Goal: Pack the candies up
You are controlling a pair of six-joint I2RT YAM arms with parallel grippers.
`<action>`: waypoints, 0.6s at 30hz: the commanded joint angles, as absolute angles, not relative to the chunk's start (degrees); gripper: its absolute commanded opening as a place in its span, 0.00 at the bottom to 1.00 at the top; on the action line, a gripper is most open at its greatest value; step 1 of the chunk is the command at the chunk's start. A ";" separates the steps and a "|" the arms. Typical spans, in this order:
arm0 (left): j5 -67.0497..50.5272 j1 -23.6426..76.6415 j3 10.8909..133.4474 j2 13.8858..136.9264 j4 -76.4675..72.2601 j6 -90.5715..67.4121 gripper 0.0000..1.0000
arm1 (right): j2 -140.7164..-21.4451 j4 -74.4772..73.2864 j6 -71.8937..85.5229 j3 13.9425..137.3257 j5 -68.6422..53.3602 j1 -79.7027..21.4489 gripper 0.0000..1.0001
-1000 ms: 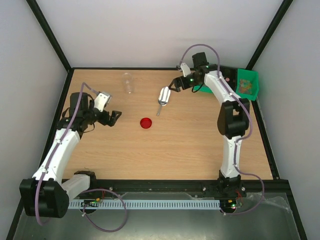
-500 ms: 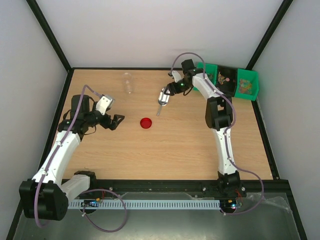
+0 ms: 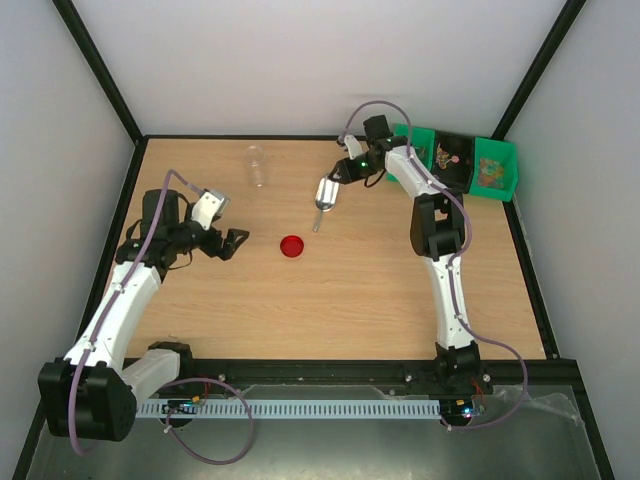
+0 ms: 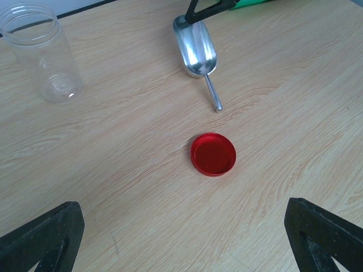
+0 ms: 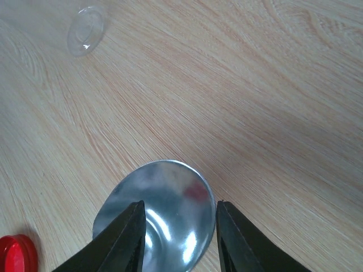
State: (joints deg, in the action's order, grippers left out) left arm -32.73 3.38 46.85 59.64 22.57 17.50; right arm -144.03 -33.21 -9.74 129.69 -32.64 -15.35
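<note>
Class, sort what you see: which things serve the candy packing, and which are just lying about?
Serve the job: candies, scoop under the right pincer, clear jar, red lid.
Lying about: neighbouring black bin with coloured contents, probably.

L arm bent, centre-left of top view; L gripper [image 3: 234,244] jaws spread wide. R arm reaches upper centre, wrist pitched down; R gripper [image 3: 339,176] jaws half-narrowed, grip unclear.
</note>
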 commanded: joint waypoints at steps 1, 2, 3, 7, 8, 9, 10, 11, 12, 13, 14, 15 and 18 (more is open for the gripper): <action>-31.42 3.69 47.01 59.56 21.05 17.19 0.99 | -146.02 -33.17 -8.90 131.23 -34.14 -15.49 0.34; -31.18 3.69 47.19 59.54 21.07 17.19 0.99 | -146.00 -33.28 -9.00 131.22 -34.16 -15.54 0.34; -30.94 3.69 47.20 59.51 20.96 17.10 0.99 | -146.07 -33.47 -9.16 131.22 -34.17 -15.50 0.32; -29.77 3.69 47.37 59.75 20.53 16.62 0.99 | -146.01 -34.38 -9.92 131.22 -33.71 -15.44 0.27; -29.51 3.69 47.37 59.76 20.42 16.35 1.00 | -146.08 -34.51 -9.93 131.28 -33.64 -15.40 0.26; -29.26 3.69 47.37 59.77 20.21 16.28 1.00 | -146.11 -34.68 -9.89 131.23 -33.59 -15.33 0.25; -28.98 3.69 47.37 59.69 20.05 16.20 1.00 | -146.16 -34.76 -9.74 131.24 -33.54 -15.32 0.22; -28.59 3.69 47.37 59.71 19.86 15.91 1.00 | -146.16 -34.79 -9.48 131.22 -33.63 -15.20 0.19; -27.97 3.69 47.33 59.68 19.52 15.58 1.00 | -146.11 -34.77 -9.05 131.22 -33.77 -15.01 0.17; -27.00 3.69 47.31 59.77 19.08 15.07 1.00 | -145.97 -34.80 -8.46 131.22 -34.08 -14.84 0.15; -25.39 3.69 47.35 59.90 18.61 14.11 0.99 | -145.73 -34.87 -7.72 131.22 -34.46 -14.62 0.13; -23.85 3.69 47.49 60.03 18.23 13.51 0.99 | -145.36 -34.80 -6.75 131.14 -35.01 -14.27 0.11; -21.94 3.69 48.62 59.43 18.02 13.48 1.00 | -143.53 -33.63 -1.86 130.18 -38.61 -12.71 0.02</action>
